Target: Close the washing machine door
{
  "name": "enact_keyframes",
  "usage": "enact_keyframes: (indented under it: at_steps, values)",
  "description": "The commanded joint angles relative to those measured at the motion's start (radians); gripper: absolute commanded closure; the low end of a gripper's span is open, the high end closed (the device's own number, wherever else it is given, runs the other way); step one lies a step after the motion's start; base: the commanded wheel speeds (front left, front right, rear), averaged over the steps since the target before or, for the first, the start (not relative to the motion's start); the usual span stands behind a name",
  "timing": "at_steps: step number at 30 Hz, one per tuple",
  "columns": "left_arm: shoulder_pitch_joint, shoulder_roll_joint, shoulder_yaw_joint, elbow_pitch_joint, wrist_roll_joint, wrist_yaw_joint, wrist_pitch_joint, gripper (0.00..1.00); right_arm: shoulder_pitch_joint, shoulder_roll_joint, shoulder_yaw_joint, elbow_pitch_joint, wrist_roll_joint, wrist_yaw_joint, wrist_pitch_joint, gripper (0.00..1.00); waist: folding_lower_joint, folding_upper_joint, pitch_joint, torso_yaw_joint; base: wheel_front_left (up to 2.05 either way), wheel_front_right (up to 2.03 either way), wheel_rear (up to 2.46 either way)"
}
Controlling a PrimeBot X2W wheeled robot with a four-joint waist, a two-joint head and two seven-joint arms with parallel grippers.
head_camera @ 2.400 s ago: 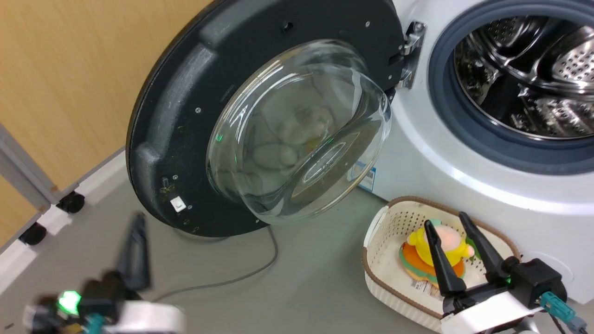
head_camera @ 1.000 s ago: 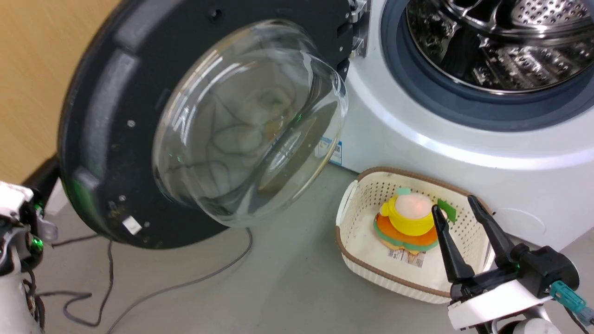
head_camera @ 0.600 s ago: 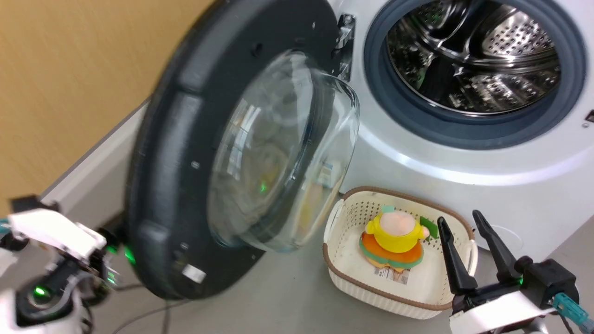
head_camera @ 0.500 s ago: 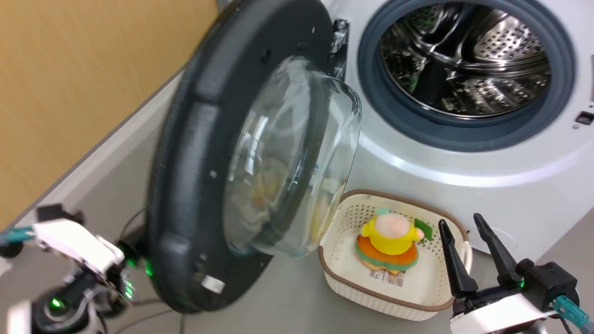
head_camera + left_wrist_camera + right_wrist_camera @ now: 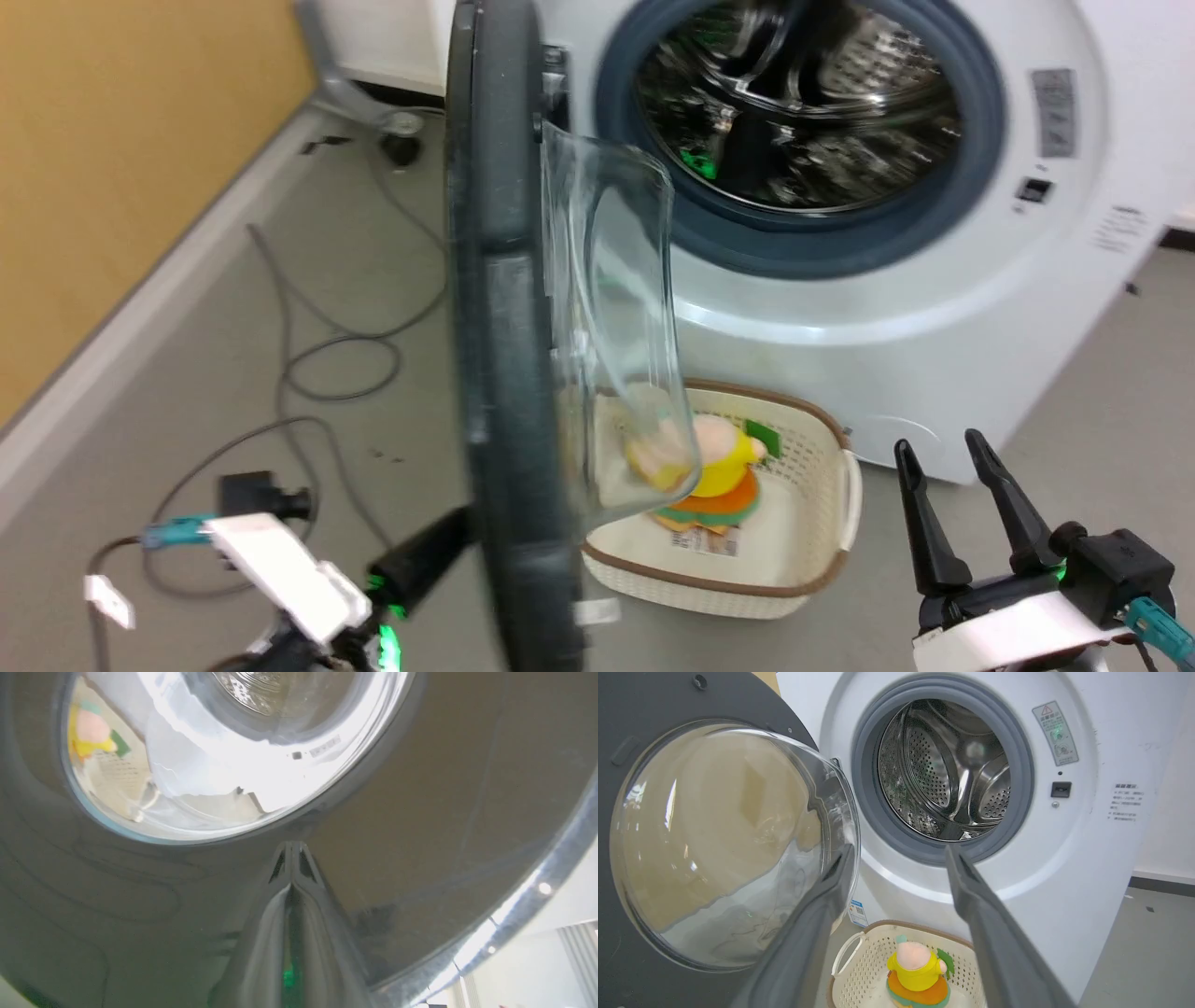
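We see the washing machine door [image 5: 499, 327] edge-on down the middle of the head view, standing out from the washing machine [image 5: 840, 308] in the upper right. Its glass bowl bulges toward the right of the frame. In the left wrist view our left gripper [image 5: 290, 845] has its fingers pressed together, with the tips touching the door's outer face just below the window. At the lower right of the head view our right gripper [image 5: 938, 443] is spread and empty, well apart from the door. It is just beside the cream basket [image 5: 848, 490], which holds a yellow toy [image 5: 726, 464].
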Motion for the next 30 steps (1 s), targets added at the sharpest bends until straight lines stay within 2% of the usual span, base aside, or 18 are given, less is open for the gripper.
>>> enact_keyframes:
  at_steps: [1, 10, 16, 23, 26, 30]
  values:
    - [0.01, -0.006, -0.016, -0.008, -0.01, 0.001, -0.002, 1.0, 0.008, -0.001, -0.003, -0.005, -0.001, 0.001, -0.004, 0.0, 0.0, 0.0, 0.012, -0.036, 0.0, 0.0, 0.0]
    - [0.0, -0.006, -0.212, -0.01, -0.088, -0.03, -0.186, 1.0, -0.014, -0.003, 0.005, -0.008, -0.002, 0.001, -0.004, 0.0, 0.0, 0.0, 0.058, -0.209, 0.0, 0.0, 0.0]
    - [-0.086, -0.007, -0.297, 0.057, -0.126, -0.061, -0.376, 1.0, -0.029, 0.0, 0.008, -0.01, 0.004, 0.001, -0.004, 0.0, 0.0, 0.0, 0.099, -0.335, 0.0, 0.0, 0.0]
    - [-0.253, -0.007, -0.348, 0.2, -0.157, -0.076, -0.616, 1.0, -0.039, 0.014, 0.008, -0.015, 0.008, 0.001, -0.004, 0.0, 0.0, 0.0, 0.148, -0.457, 0.0, 0.0, 0.0]
    - [-0.347, -0.007, -0.376, 0.28, -0.139, -0.088, -0.707, 1.0, -0.046, 0.02, 0.008, -0.019, 0.009, 0.001, -0.004, 0.0, 0.0, 0.0, 0.166, -0.497, 0.0, 0.0, 0.0]
    - [-0.466, -0.007, -0.409, 0.405, -0.135, -0.078, -0.824, 1.0, -0.054, 0.031, 0.016, -0.021, 0.012, 0.001, -0.004, 0.0, 0.0, 0.0, 0.182, -0.539, 0.0, 0.0, 0.0]
